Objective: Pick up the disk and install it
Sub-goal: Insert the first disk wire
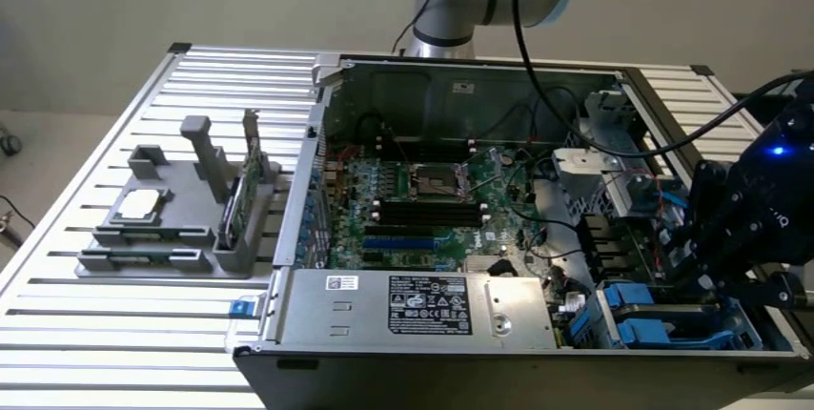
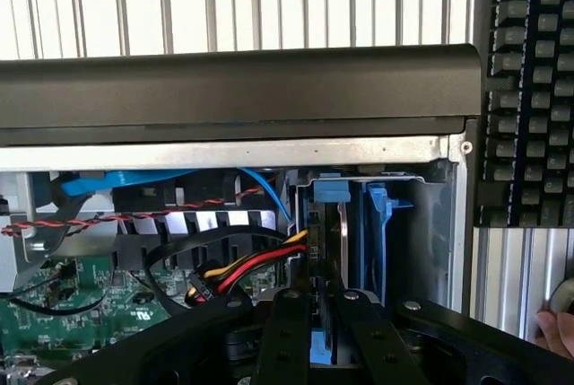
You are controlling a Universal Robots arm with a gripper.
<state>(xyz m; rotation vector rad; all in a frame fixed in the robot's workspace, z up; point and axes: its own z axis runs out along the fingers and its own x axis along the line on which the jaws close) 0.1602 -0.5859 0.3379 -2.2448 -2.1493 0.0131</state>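
The disk (image 2: 327,223) stands edge-on in the drive bay at the case's corner, a dark slab with a blue carrier edge on top. My gripper (image 2: 321,300) is shut on it, one black finger (image 2: 289,322) on each side and a strip of blue carrier showing between them. Another blue carrier (image 2: 377,214) stands right beside it in the bay. In the exterior view my gripper (image 1: 731,267) hangs over the drive bay (image 1: 649,319) at the near corner of the open case on the exterior view's right, and the disk's edge shows between the blue carrier parts there.
Red, yellow and black cables (image 2: 260,264) run beside the bay. The motherboard (image 1: 420,191) and power supply (image 1: 420,305) occupy the case. A grey holder (image 1: 166,229) with a CPU chip (image 1: 140,205) and an upright circuit card (image 1: 251,176) stands at the exterior view's left. A fingertip (image 2: 556,331) shows.
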